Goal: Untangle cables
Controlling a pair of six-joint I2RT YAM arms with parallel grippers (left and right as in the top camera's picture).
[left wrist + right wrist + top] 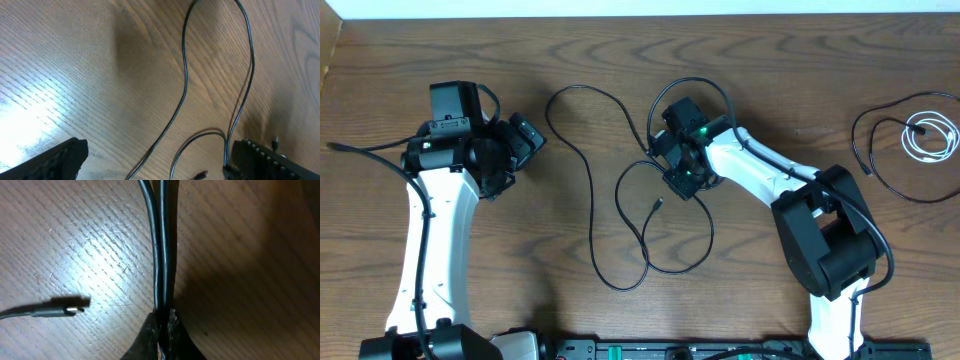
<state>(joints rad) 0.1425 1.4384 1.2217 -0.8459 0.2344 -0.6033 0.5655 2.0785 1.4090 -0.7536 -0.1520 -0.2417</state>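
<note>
Long thin black cables [592, 190] lie looped and crossed on the wooden table's middle. My right gripper [682, 165] is shut on two black strands [160, 255], pinched side by side between its fingertips [163, 325]. A loose plug end [65, 309] lies just left of it, also showing in the overhead view [658, 205]. My left gripper [525, 140] is open and empty, left of the tangle. Its fingers [161, 150] hang above the table with cable strands [184, 80] below. A separate black cable [880, 175] and a coiled white cord [932, 137] lie at the far right.
The wooden table [470, 50] spans the whole view. The right arm's white link [760, 170] and black base joint [825, 230] sit right of the tangle. The left arm [440, 200] stands at the left.
</note>
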